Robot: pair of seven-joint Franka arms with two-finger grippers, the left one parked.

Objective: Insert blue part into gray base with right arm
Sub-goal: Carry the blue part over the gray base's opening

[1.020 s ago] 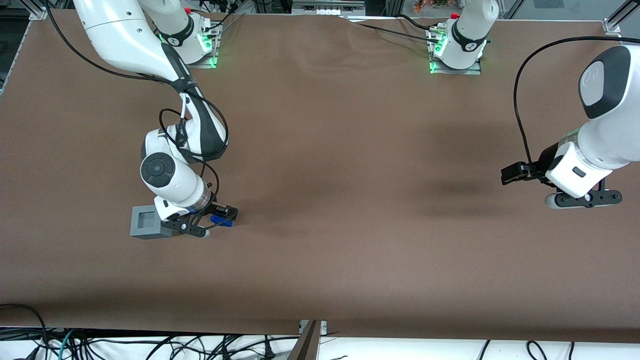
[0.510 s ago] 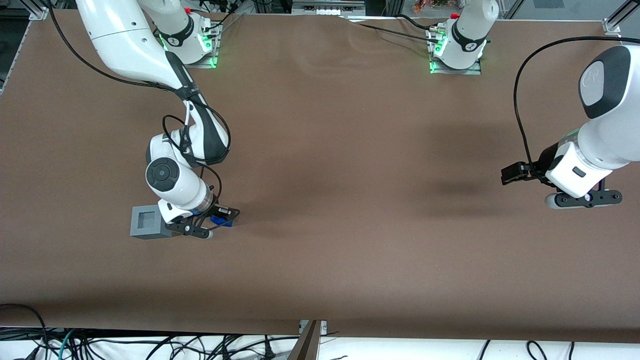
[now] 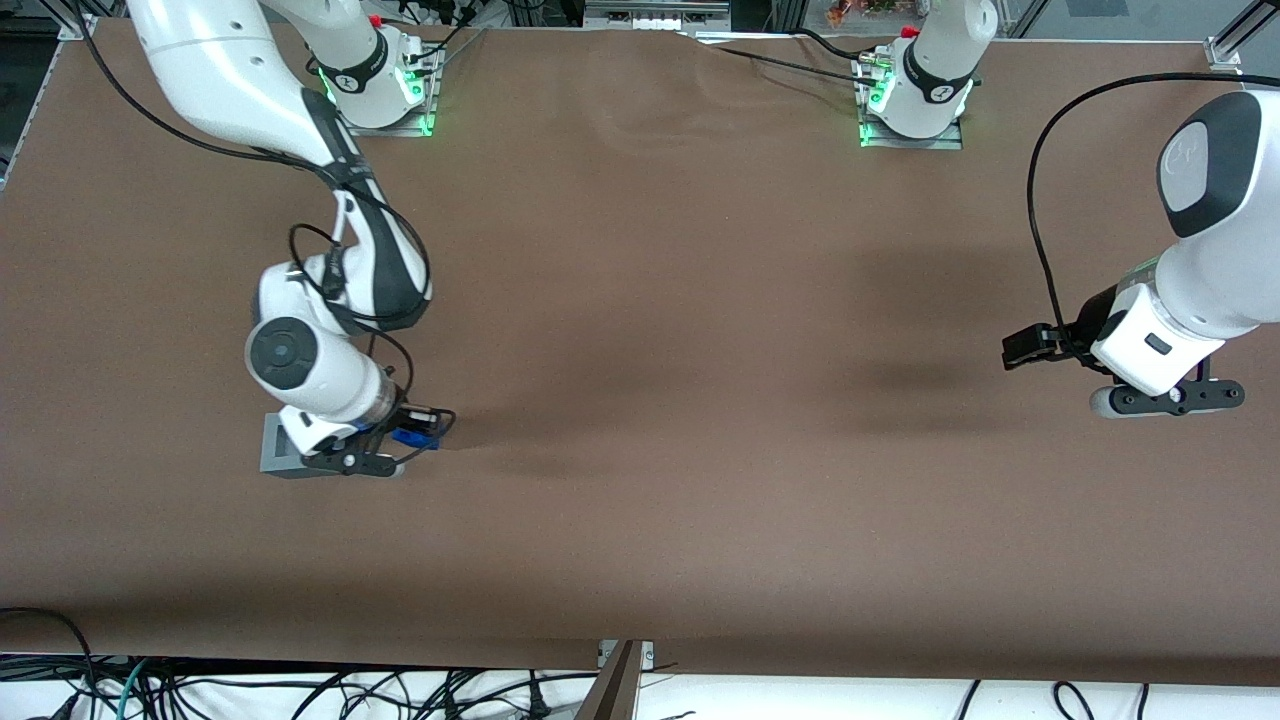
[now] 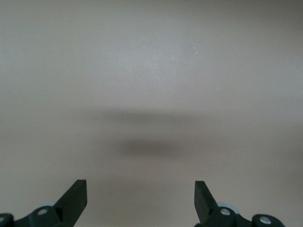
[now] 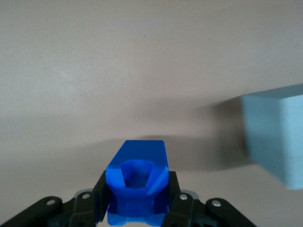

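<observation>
**Blue part held above the table beside the gray base**

The gripper [image 3: 400, 440] of the right arm [image 3: 300, 370] is clenched on the blue part [image 5: 137, 182], its black fingers [image 5: 176, 198] pressed against the piece on both sides. The wrist view shows the part lifted off the brown table [image 3: 700, 300], its shadow lying on the surface beneath it, with a hollow, many-sided socket in the face toward the camera. In the front view the blue part [image 3: 408, 437] shows as a small patch under the arm's wrist, just beside the gray base [image 3: 272, 452] and apart from it. The base sits on the table at the working arm's end; the arm's white wrist covers most of its top face, so only one edge and a corner are seen. In the wrist view the base [image 5: 277, 135] appears as a pale block standing on the table, clear of the held part.
</observation>
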